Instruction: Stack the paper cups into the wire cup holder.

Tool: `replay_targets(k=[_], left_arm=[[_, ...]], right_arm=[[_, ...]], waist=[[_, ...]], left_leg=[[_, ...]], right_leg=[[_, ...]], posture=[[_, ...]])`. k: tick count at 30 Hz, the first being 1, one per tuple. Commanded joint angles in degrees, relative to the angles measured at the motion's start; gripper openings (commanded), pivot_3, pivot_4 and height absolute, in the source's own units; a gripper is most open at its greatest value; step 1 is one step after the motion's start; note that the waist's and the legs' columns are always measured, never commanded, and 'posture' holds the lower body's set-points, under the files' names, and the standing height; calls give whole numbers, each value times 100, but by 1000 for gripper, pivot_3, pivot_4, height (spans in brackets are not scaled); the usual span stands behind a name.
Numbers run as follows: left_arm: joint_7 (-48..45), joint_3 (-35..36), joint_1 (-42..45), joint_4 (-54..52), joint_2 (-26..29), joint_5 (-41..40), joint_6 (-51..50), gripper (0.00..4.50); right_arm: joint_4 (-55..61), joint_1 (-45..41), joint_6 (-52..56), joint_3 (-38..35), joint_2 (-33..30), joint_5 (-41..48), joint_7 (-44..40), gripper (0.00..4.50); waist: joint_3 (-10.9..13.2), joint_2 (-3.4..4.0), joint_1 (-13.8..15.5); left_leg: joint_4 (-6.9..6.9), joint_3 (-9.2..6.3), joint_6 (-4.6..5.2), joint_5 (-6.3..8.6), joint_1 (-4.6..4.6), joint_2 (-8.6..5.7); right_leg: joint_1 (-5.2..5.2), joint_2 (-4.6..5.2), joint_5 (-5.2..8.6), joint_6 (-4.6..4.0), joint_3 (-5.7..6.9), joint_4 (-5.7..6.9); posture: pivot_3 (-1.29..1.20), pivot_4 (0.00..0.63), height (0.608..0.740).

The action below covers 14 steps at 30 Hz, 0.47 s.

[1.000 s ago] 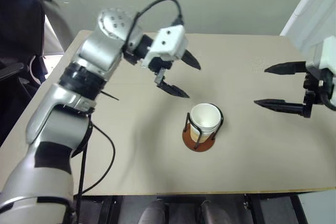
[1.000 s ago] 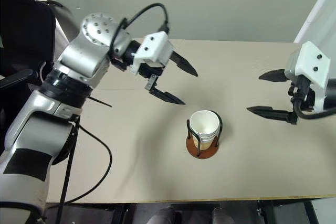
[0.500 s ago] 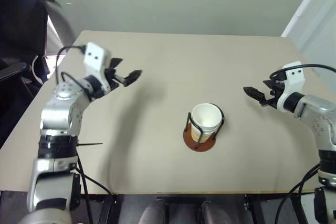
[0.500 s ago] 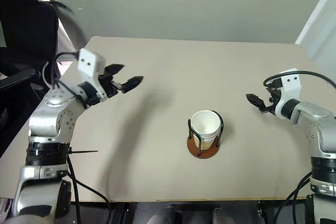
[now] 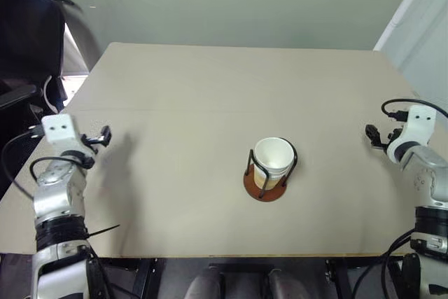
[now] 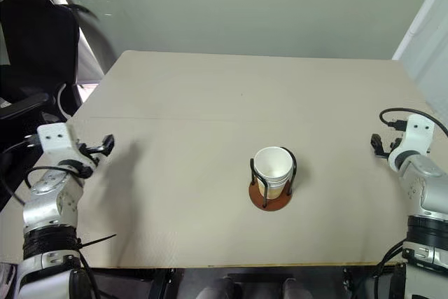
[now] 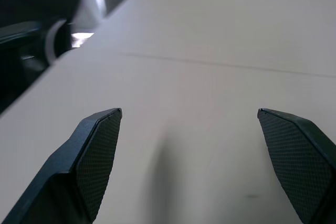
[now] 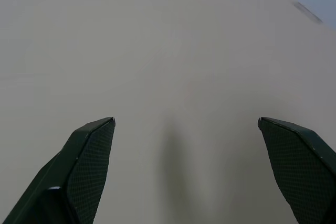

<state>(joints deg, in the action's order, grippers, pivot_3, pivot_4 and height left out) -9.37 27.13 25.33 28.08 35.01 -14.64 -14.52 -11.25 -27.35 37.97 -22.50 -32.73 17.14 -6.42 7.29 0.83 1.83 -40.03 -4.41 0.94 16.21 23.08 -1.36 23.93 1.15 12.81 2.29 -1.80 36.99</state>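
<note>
Tan-yellow paper cups [image 5: 274, 160] nested in black-wire, reddish-brown-based cup holder [image 5: 264, 185] at mid beige table [image 5: 210, 89]; left gripper [image 7: 189, 166] and right gripper [image 8: 186, 171] level at opposite edges, fingers wide, empty

paper cups [image 5: 273, 161]: one white rim and opening countable from above, centre of the frame; nested edges show below it in the right eye view, but how many cups make up the stack I cannot tell
wire cup holder [image 5: 264, 188]: one, with a round reddish-brown base, centre of the frame
upright wire loops on the holder: two, black
table [image 5: 210, 89]: one, beige top across the middle of the frame
left gripper [image 5: 103, 136]: one, left edge, two black fingers spread wide
right gripper [image 5: 372, 136]: one, right edge, two black fingers spread wide
dark chair [image 6: 28, 54]: one, upper left
</note>
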Motion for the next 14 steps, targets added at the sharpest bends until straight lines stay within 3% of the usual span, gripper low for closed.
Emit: replay_targets(k=[1, 14], left_arm=[[207, 190, -35, 47, 52, 35, 322, 4441], [-17, -34, -180, 456, 40, 100, 428, 4441]], right_arm=[[84, -70, -261, -357, 51, 6, 248, 4500], [-376, 65, -192, -326, 228, -97, 335, 4500]], waist=[[0, 0, 2], [0, -1, 6]], left_leg=[[0, 0, 0, 0, 0, 0], [2, -3, -14, 5, -2, 0]], right_leg=[[1, 0, -1, -2, 0, 2], [0, -2, -6, -9, 3, 2]], posture=[[0, 150, 740], [0, 150, 740]])
